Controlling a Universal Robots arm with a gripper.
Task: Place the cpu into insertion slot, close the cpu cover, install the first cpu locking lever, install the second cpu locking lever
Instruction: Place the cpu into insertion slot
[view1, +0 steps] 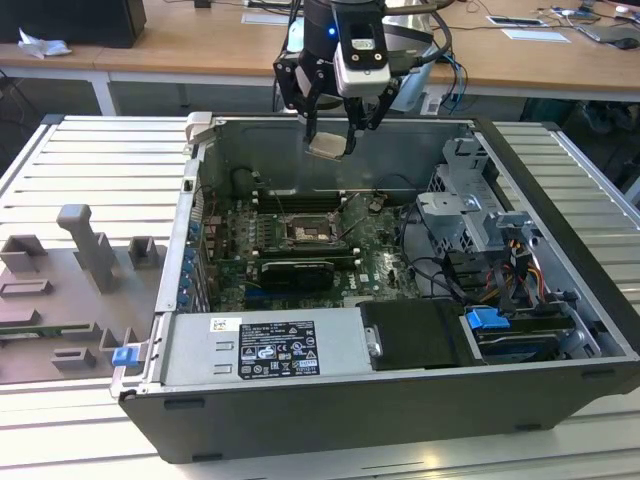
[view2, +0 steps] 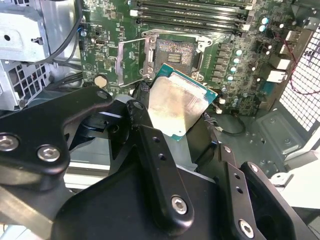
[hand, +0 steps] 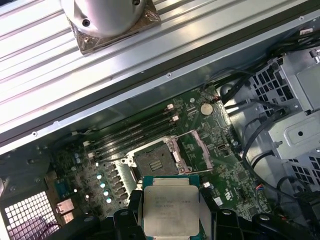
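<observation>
**Q:** Where is the cpu?

**A:** The cpu (view1: 328, 147), its pale metal face on a green carrier, hangs tilted in mid-air over the open computer case (view1: 400, 412). It is well clear of the motherboard (view1: 385, 262).

**Q:** And the end effector?

**A:** The gripper (view1: 331, 140) is nearly wide open, holding the chip. In the second wrist view, its black fingers (view2: 145, 132) press against opposite edges of the chip.

**Q:** What is the state of the socket?

**A:** The insertion slot (view2: 175, 54) lies bare, with its contact field exposed. The cpu cover (view2: 131, 61), a thin silvery frame with a window cut-out, is swung open and stands just beside the slot. The locking levers are released.

**Q:** What surrounds it?

**A:** Memory slots (view2: 190, 12) run along one side of the socket. In the exterior view, a long black expansion card (view1: 295, 272) lies on the near side of the socket. A labelled power supply (view1: 265, 345) sits against the front wall of the case. A metal drive cage (view1: 470, 210) stands toward the exterior view's right. The case rests on a slatted metal table (view1: 90, 170).
</observation>
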